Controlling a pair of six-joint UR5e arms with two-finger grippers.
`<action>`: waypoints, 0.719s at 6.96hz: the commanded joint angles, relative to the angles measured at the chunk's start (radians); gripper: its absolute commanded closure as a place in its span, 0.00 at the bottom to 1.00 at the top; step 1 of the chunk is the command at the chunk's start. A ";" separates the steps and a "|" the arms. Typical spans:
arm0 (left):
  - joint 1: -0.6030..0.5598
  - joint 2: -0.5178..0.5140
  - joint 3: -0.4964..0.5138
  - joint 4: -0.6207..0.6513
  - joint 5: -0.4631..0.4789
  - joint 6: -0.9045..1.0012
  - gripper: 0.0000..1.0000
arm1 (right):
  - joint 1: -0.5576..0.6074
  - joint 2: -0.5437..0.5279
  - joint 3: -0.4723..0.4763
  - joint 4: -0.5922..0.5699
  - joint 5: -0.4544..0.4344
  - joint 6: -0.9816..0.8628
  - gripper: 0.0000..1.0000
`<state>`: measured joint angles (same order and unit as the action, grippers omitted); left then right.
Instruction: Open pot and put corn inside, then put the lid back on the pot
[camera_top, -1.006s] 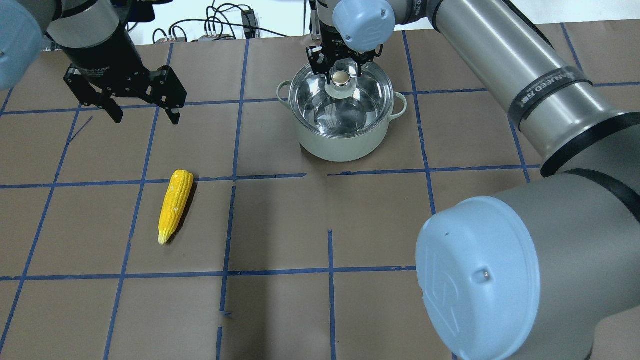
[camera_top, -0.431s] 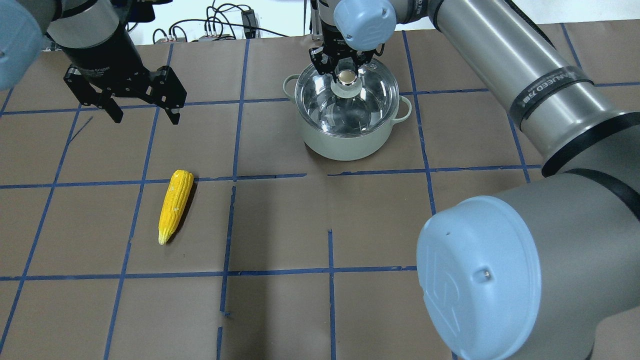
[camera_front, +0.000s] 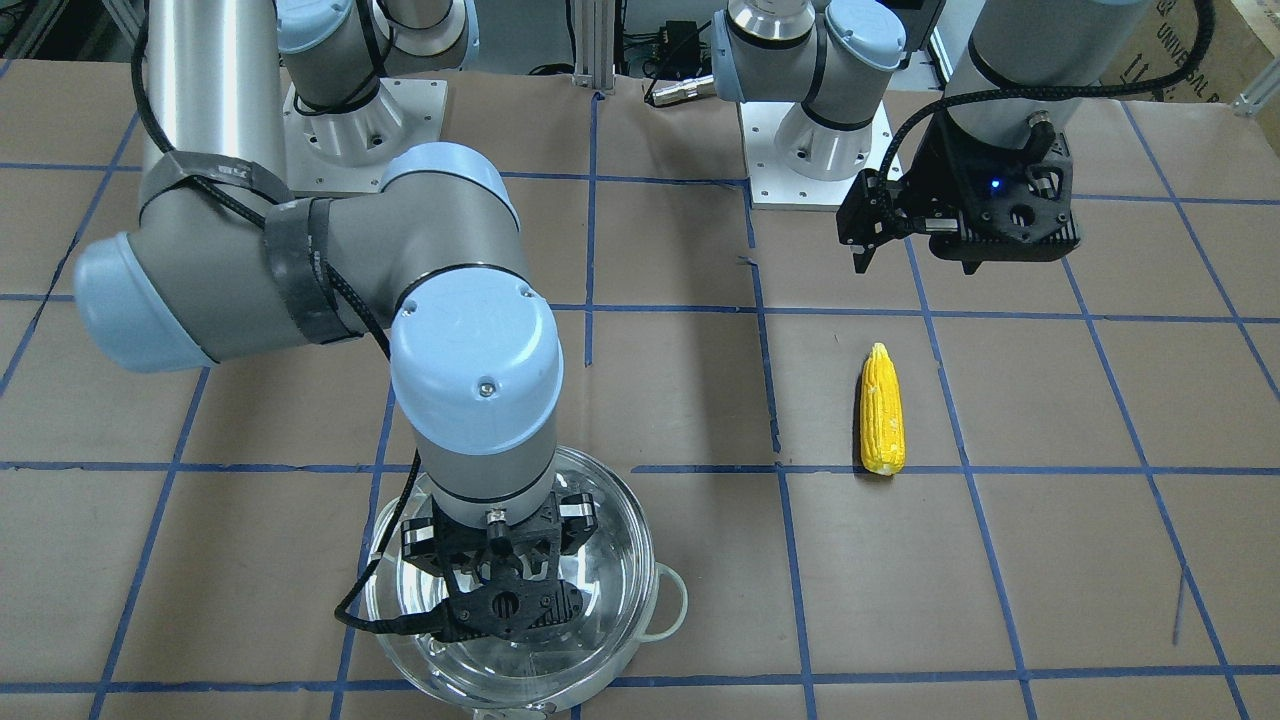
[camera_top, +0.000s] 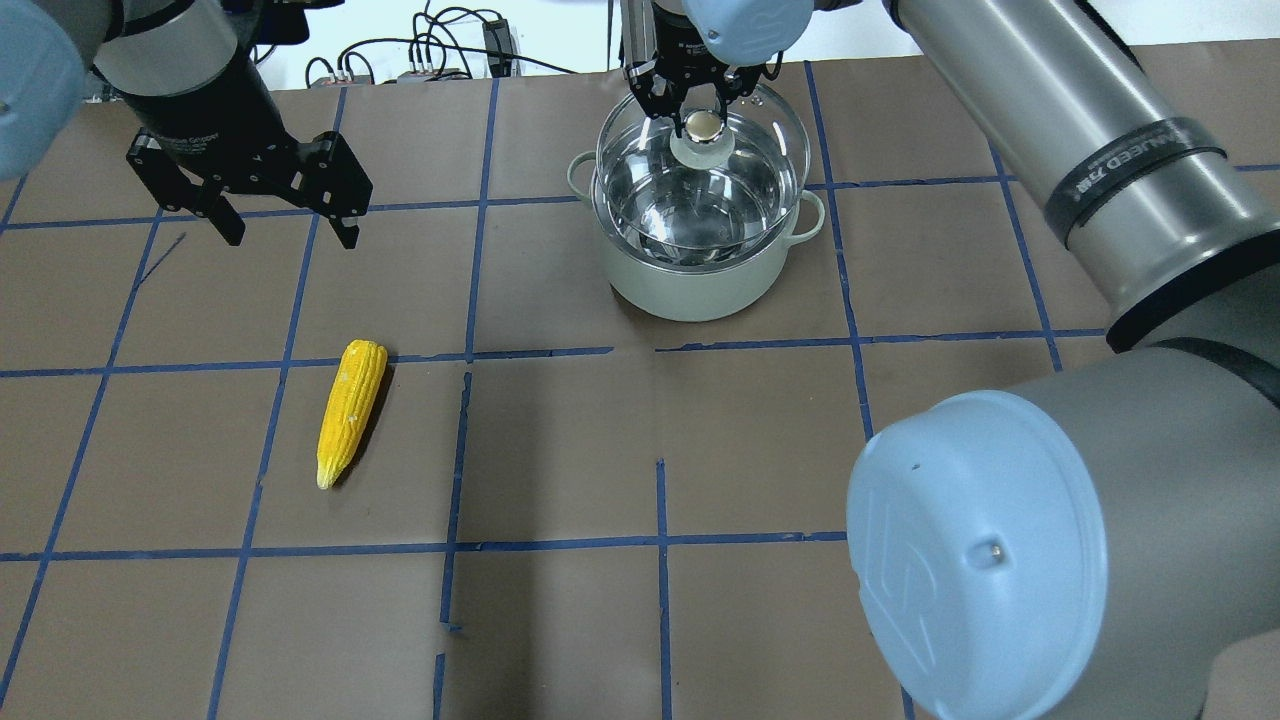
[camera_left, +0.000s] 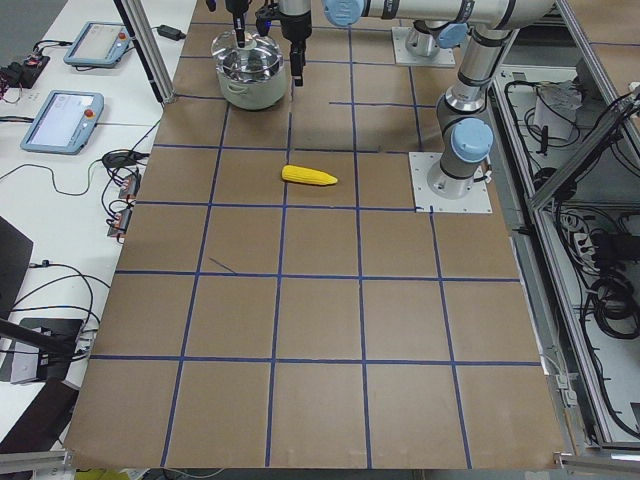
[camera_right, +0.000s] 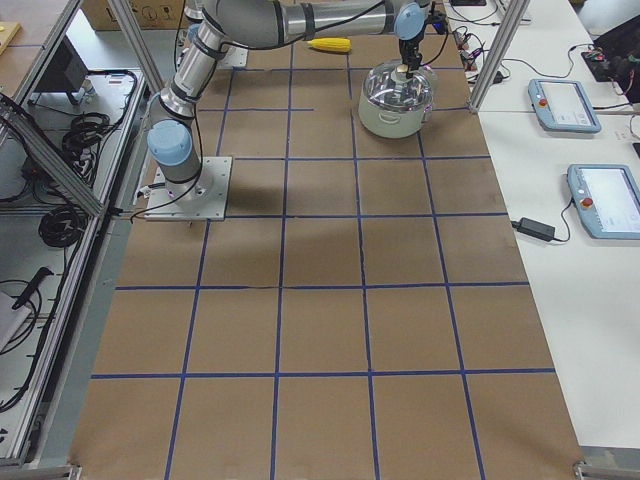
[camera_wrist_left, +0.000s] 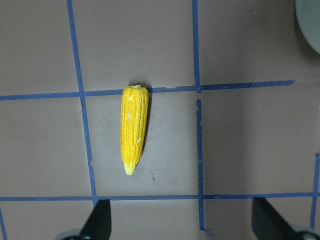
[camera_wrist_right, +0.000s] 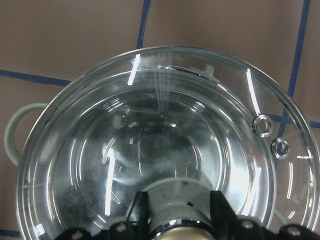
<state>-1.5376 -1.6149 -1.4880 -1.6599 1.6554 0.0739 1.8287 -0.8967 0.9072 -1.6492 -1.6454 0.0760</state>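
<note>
The right end effector (camera_top: 703, 108) is clamped on the knob of the lid (camera_top: 770, 135) and holds the glass just above the pot (camera_top: 690, 285). The left end effector (camera_top: 290, 232) hangs wide open and empty above the desk (camera_top: 560, 450). The corn (camera_top: 350, 410) lies flat, apart from it, on the robot's left.

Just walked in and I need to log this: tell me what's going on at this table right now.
The right tool is shut on the knob of the glass lid and holds the lid a little above the pot, so the pot is open. The corn lies untouched on the table. The left tool hangs open above the table, apart from the corn. The corn is not yet in the pot.
</note>
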 joint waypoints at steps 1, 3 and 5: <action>-0.006 0.015 -0.001 -0.018 0.020 -0.003 0.00 | -0.084 -0.045 -0.092 0.174 0.002 -0.115 0.92; 0.066 0.005 -0.044 -0.009 0.008 0.076 0.00 | -0.259 -0.116 -0.106 0.305 0.019 -0.305 0.92; 0.109 -0.040 -0.183 0.200 -0.043 0.179 0.00 | -0.301 -0.123 -0.110 0.316 0.052 -0.317 0.92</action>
<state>-1.4521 -1.6277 -1.5881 -1.5741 1.6308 0.1861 1.5544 -1.0120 0.8006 -1.3452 -1.6055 -0.2279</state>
